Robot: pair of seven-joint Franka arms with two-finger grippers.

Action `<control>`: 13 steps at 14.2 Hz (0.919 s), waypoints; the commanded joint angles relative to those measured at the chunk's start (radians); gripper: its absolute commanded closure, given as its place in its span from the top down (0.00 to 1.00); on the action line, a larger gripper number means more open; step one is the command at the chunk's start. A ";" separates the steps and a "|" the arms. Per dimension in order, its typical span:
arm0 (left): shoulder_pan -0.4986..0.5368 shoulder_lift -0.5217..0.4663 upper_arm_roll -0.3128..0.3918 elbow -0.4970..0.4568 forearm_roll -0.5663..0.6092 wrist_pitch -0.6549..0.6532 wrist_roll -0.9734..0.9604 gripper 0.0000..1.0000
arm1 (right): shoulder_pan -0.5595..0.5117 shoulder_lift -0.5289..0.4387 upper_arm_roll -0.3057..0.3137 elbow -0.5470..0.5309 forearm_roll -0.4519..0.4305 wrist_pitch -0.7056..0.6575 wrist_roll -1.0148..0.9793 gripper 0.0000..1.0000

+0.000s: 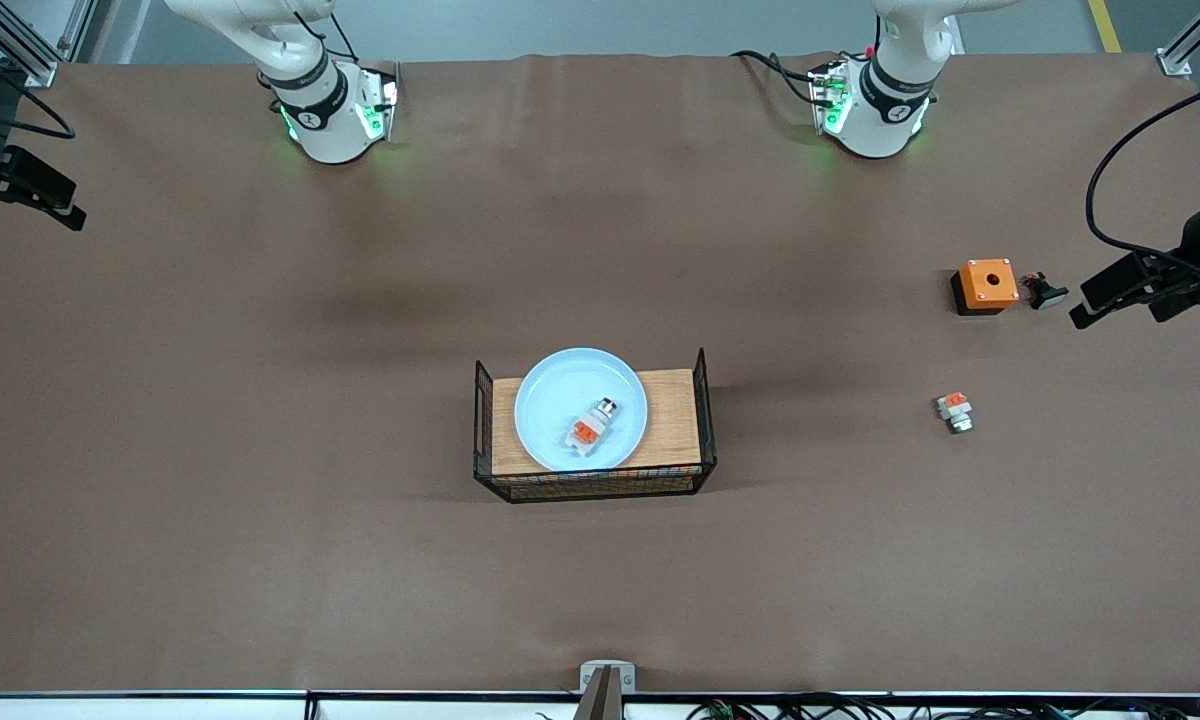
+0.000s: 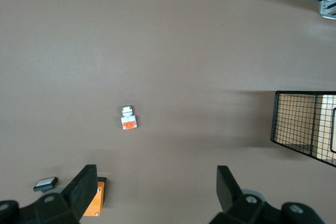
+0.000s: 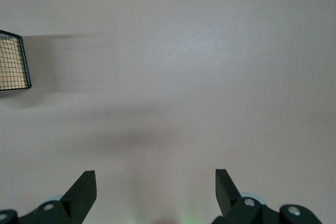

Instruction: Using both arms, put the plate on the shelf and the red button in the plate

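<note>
red button [image 1: 590,427] seen on plate [image 1: 560,390] | plate set in wire basket [image 1: 705,420] | left tool [image 2: 157,192] spread wide | right tool [image 3: 156,192] spread wide

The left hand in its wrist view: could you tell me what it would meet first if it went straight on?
Probably only bare table: the open left hand points between the small white-orange part and the wire basket, though depth is unclear.

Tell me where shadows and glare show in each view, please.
Front view: soft broad shadows on the brown table cover above the wire tray; green light glows at both arm bases. Left wrist view: the wire tray casts a faint shadow. Right wrist view: washed out, pale glare mid-cover, open right gripper sharp.
</note>
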 commanded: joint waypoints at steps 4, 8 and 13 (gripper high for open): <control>-0.162 0.028 0.168 0.029 0.016 0.013 0.017 1.00 | 0.004 -0.026 -0.004 -0.027 -0.004 0.011 0.011 1.00; -0.155 0.020 0.165 0.031 0.016 0.013 0.004 1.00 | 0.004 -0.026 -0.004 -0.027 -0.004 0.011 0.011 1.00; -0.158 -0.003 0.159 0.031 0.033 -0.007 -0.002 1.00 | 0.005 -0.026 -0.004 -0.027 -0.012 0.011 0.011 1.00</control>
